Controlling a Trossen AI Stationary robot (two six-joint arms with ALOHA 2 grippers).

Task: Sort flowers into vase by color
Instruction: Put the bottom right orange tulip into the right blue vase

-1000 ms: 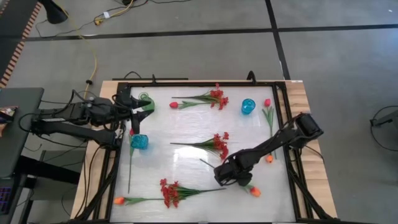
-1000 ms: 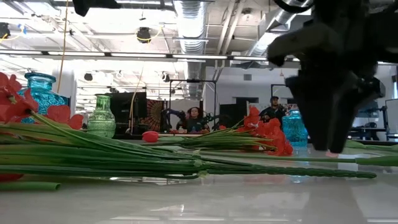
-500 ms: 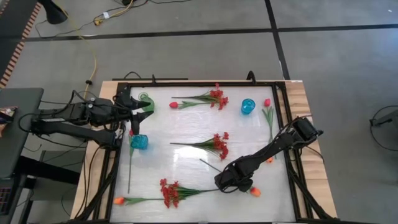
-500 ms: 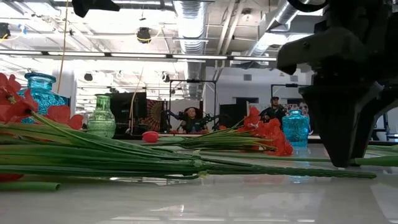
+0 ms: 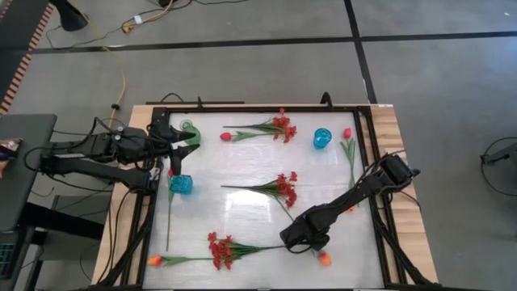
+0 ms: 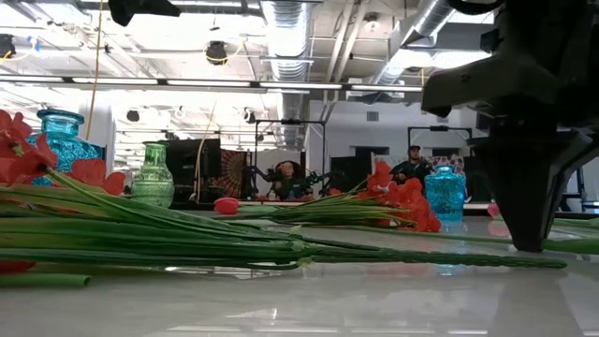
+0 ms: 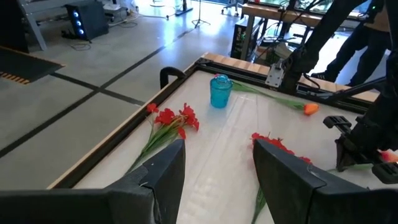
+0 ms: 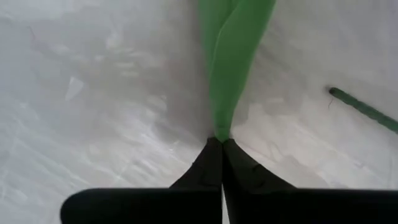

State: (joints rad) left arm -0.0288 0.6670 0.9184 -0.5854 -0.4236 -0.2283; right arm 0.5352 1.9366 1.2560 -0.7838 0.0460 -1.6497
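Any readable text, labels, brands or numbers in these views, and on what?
None can be read. The vases, flowers, table and both arms carry no visible lettering. In the low view, the room behind shows only dark shapes and lights, with nothing legible.

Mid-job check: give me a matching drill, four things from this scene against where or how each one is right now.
Things:
1. right pincer
2. left pincer
3. green vase
4. orange tulip bud

States or places:
A. open, idle on the left side
B. lying just beside the right pincer
C. shut on a green leaf
D. upright, close to the left arm

Pairs: 1-C, 2-A, 3-D, 4-B
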